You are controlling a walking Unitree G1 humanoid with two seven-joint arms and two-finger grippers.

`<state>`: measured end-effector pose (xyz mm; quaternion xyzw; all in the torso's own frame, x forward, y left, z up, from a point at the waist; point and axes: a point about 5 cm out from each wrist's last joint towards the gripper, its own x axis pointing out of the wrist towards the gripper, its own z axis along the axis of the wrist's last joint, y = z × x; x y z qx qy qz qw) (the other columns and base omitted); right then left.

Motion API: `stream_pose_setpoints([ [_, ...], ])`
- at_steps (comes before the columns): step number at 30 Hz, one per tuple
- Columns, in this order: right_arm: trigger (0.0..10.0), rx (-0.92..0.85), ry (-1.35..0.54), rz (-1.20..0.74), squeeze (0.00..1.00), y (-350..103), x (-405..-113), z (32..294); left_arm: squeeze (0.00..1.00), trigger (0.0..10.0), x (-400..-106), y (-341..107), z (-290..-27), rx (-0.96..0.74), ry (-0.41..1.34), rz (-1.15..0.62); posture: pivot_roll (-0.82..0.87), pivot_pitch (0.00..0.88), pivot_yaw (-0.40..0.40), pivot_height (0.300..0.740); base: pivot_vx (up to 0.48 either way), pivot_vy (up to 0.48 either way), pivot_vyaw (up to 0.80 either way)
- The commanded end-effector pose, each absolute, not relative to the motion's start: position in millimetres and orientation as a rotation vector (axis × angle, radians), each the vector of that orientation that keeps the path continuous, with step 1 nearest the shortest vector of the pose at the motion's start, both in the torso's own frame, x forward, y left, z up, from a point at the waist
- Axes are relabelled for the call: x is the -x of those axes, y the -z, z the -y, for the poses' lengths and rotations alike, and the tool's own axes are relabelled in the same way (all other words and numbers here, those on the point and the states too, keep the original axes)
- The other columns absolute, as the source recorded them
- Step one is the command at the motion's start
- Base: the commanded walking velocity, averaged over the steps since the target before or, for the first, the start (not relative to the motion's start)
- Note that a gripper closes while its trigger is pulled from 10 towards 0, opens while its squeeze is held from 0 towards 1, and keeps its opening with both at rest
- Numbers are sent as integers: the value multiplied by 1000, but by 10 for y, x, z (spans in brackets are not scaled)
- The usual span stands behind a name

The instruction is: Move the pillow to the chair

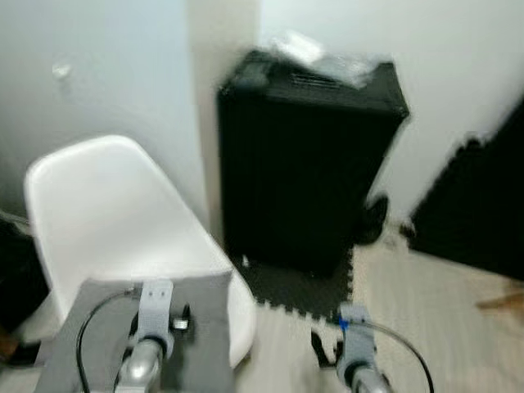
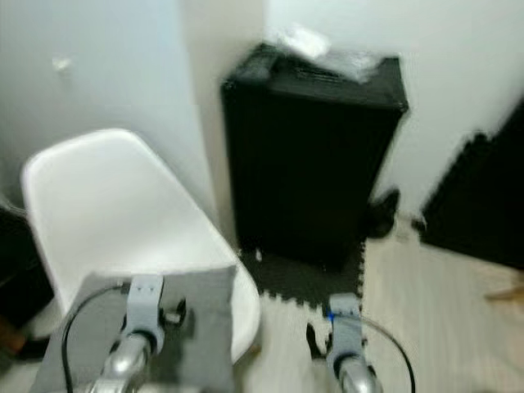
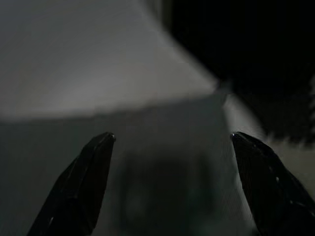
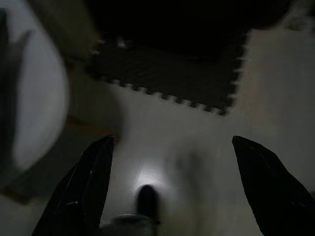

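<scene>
Grey pillow (image 1: pixel 106 327) x1, prob. on white chair (image 1: pixel 115 213) x1; blurry.

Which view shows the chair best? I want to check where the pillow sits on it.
The left eye view: the white chair shows in part, with the grey pillow on its front edge under the left gripper. The right eye view matches. The left wrist view shows blurred seat; the right wrist view shows an edge.

head stereo: down at chair (image 1: pixel 123 221) | wrists: close, along fingers, sharing chair edge
</scene>
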<state>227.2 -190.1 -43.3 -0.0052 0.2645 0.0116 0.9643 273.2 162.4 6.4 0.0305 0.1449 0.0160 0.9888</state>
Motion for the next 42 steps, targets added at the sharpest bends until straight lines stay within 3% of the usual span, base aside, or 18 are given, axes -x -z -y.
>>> stream_pose_setpoints([
  [1,10000,-13,-16,-536,0,441,-2268,1866,0,10000,-2589,83,-1734,-78,-55,-364,33,120,6,740,0,0,-800],
  [42,10000,29,163,-575,0,444,-2229,2188,0,10000,-2667,69,-1717,-101,-17,-400,23,92,26,740,0,0,-800],
])
